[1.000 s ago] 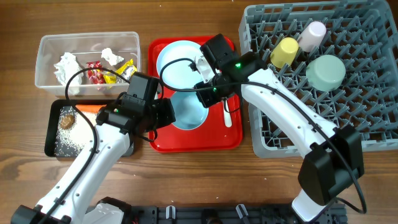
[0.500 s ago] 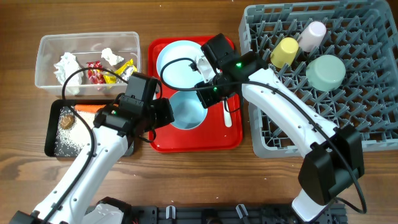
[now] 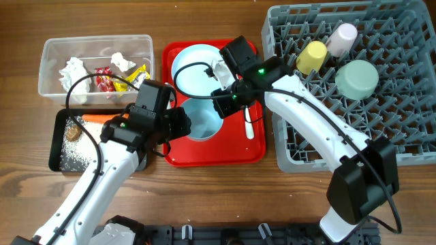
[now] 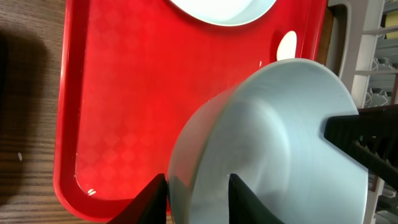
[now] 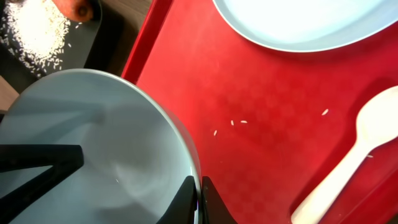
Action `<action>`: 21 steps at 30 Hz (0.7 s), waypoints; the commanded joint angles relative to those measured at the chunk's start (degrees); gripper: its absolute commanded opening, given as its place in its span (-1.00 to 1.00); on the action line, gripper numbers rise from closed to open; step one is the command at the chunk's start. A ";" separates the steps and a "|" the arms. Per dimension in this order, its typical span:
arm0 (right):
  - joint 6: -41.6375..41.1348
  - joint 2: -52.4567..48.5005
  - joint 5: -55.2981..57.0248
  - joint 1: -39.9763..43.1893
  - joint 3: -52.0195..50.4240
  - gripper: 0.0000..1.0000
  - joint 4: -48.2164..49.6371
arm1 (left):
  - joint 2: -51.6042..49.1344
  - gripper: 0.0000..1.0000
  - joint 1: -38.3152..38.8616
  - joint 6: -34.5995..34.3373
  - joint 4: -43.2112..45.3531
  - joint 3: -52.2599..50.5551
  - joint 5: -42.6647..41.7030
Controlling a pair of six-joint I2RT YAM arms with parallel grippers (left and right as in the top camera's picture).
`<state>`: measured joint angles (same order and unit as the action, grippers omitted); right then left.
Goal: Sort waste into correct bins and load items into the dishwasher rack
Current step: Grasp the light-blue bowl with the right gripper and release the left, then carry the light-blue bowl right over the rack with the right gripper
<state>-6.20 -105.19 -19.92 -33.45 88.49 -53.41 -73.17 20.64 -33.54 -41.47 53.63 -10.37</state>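
A pale blue bowl (image 3: 204,120) hangs tilted over the red serving tray (image 3: 231,155). My right gripper (image 3: 223,102) is shut on its far rim, and the right wrist view shows the rim pinched between the jaws of that gripper (image 5: 199,182). My left gripper (image 3: 181,124) sits at the bowl's left edge. Its jaws stand apart astride the rim of the bowl (image 4: 273,143), so the left gripper (image 4: 197,180) is open. A pale blue plate (image 3: 194,64) and a white spoon (image 3: 248,126) lie on the tray. The dishwasher rack (image 3: 409,139) stands at the right.
The rack holds a yellow cup (image 3: 312,56), a pink cup (image 3: 343,37) and an upturned pale bowl (image 3: 356,78). The clear tub (image 3: 49,58) at back left holds tissues and wrappers. The black tray (image 3: 57,158) holds rice, a carrot (image 3: 95,118) and a brown lump.
My left gripper's jaws have parted from the bowl's rim. The right gripper stays shut on the bowl, which has barely shifted.
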 commanded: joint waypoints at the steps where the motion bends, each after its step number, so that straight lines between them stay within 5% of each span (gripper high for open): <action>1: 0.00 -1.01 -1.92 -0.22 -0.11 -0.91 0.42 | 0.96 -0.31 0.07 0.28 0.15 1.60 0.46; 14: 0.02 -0.76 -0.39 7.56 -0.04 -0.91 -0.48 | 5.90 -0.21 -8.85 3.52 -5.51 5.22 1.01; 21: 0.00 4.04 7.54 21.57 7.96 -0.91 -9.90 | 5.99 -0.20 -9.62 3.45 -5.42 5.22 0.83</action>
<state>-6.22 -105.16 -18.44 -17.82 90.63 -59.77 -67.90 11.07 -31.16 -46.89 57.74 -10.13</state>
